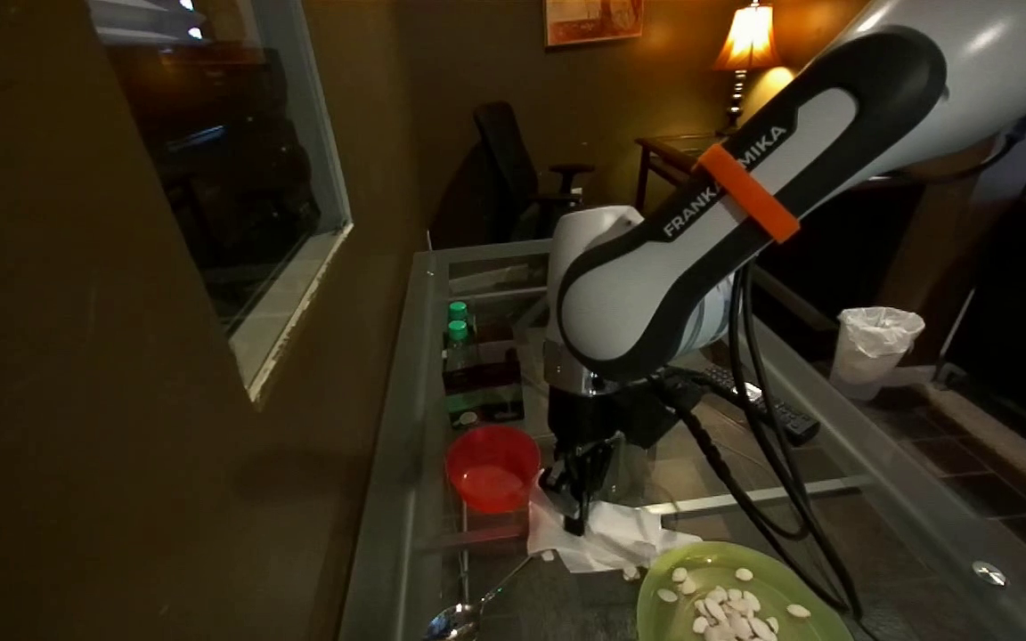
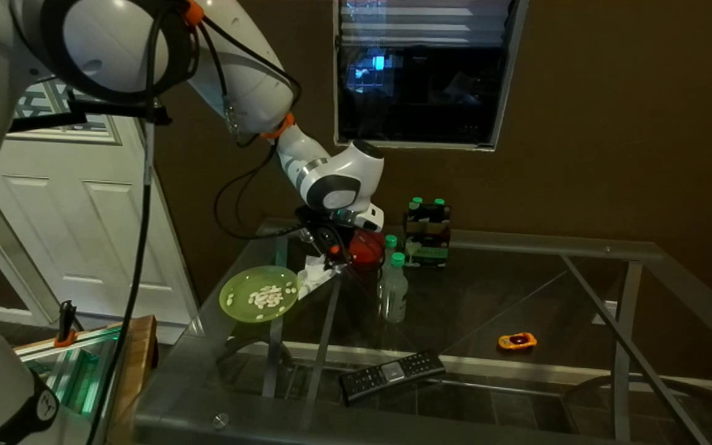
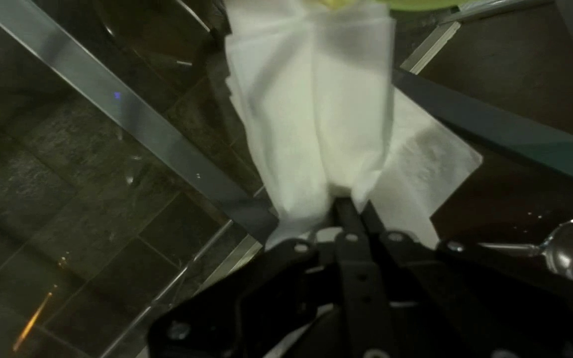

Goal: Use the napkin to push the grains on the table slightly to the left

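Nearest the camera in an exterior view stood the green plate [image 1: 780, 574], close to a short end edge of the counter [image 2: 517, 242] and bearing a pile of pale kernels [image 1: 727, 619], presumably set apart from the loose ones. Beside it, towards the long edge along the wall [image 2: 640, 123], lay the white napkin [image 3: 281, 119]; whether it touched the plate's rim could not be confirmed. The tool [image 3: 358, 211] was closed with no visible gap, gripping the napkin's bunched end; the folds fanned out loose, a hold judged to present a broad, soft front to small items. Few grains [image 1: 631, 573] showed: one just beside the napkin, another near the handle tip of a spoon [image 1: 455, 620]; any beneath the paper were hidden. The red bowl [image 1: 491, 481] stood nearer the wall edge, close to the tool, and would probably limit travel that way. The remote [image 2: 392, 374] lay by the opposite long edge, well apart from the napkin. Sweeping was judged in hand or about to begin; light downward pressure appeared advisable, as grains could slip under or catch in the folds.
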Available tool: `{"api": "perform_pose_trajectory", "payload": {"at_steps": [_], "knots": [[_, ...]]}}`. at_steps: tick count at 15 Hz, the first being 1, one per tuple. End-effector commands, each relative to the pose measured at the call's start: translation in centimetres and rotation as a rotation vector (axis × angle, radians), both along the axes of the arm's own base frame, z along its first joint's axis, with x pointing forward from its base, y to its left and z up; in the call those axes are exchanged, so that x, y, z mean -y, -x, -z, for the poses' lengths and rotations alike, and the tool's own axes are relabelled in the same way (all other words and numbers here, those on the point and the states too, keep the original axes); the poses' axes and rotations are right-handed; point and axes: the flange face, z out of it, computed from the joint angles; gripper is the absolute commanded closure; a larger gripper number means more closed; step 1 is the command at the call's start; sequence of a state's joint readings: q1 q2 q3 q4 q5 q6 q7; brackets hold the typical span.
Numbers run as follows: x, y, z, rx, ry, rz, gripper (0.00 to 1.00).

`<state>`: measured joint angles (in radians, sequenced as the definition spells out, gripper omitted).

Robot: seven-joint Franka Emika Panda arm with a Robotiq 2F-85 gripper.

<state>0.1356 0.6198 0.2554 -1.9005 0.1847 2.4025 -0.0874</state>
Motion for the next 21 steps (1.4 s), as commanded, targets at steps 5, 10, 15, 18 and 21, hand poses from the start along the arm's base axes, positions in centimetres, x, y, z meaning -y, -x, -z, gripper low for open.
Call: {"api": "perform_pose_trajectory", "payload": {"at_steps": [5, 10, 15, 18, 21], "knots": [[-2.1, 0.4, -7.1, 0.058, 0.167, 0.189, 0.99], [-2.1, 0.6, -13.1, 0.101, 0.258, 0.248, 0.99], [-0.4, 1.0, -19.6, 0.16, 0.352, 0.312, 0.99], [2.1, 1.1, -22.9, 0.215, 0.424, 0.358, 0.99], [4.5, 0.9, -25.8, 0.304, 0.428, 0.409, 0.99]]}}
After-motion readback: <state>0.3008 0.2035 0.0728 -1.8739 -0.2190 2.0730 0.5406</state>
